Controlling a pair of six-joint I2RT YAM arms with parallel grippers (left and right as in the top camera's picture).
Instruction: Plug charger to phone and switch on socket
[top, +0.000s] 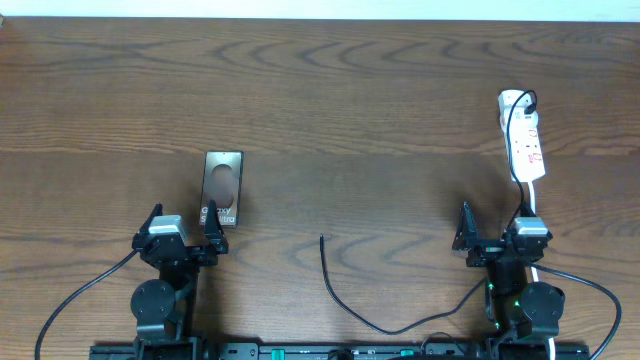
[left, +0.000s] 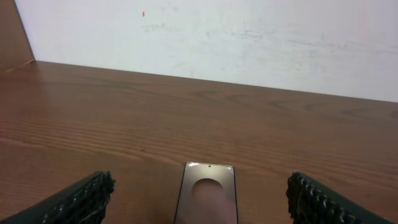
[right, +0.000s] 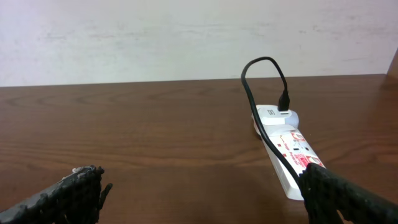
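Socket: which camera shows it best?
Right wrist: the socket is close up, with its red marks and the charger plugged into its far end clear. Overhead shows it whole but small, at the far right. Left wrist doesn't show it.

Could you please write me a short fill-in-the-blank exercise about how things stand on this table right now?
1. The left gripper and the right gripper are both ___.
2. The phone lies just ahead of the ___ arm.
3. The charger is plugged into the socket but not into the ___.
Missing words: open; left; phone.
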